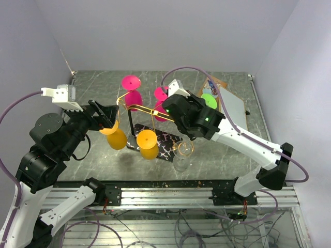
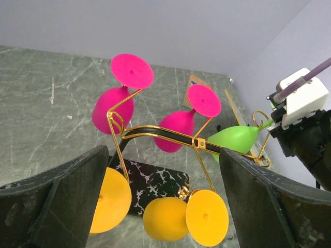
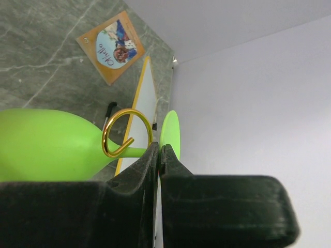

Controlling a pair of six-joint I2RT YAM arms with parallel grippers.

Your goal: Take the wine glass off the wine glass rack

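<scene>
Wine glass rack (image 1: pixel 131 126) stood mid-table (image 1: pixel 93 155), black patterned base flat, black post upright, gold arms spread left and right. Two pink glasses (image 1: pixel 133 97) hung bowl-down on the far side and two orange glasses (image 1: pixel 148 145) on the near side. A clear glass (image 1: pixel 182 155) showed just beside the base's near right corner; could not tell whether it hung or stood. The green wine glass (image 3: pixel 46 144) lay on its side at the rack's right arm end, its stem resting in the curled gold hook (image 3: pixel 126 132), bowl to one side of the hook and foot disc to the other. Right gripper (image 3: pixel 158 155) had its fingers pressed together with no gap showing, the tips right at the stem between hook and foot. Could not tell whether the stem was pinched or only passed behind the tips. Left gripper (image 2: pixel 164 151) was spread wide with nothing between the fingers, raised near the rack's left arm end and close to the left orange glass. Its wrist view looked through the gap at the whole rack. An orange-bordered picture card (image 3: pixel 110 46) and a white board (image 1: pixel 231 106) lay flat at the table's far right.
</scene>
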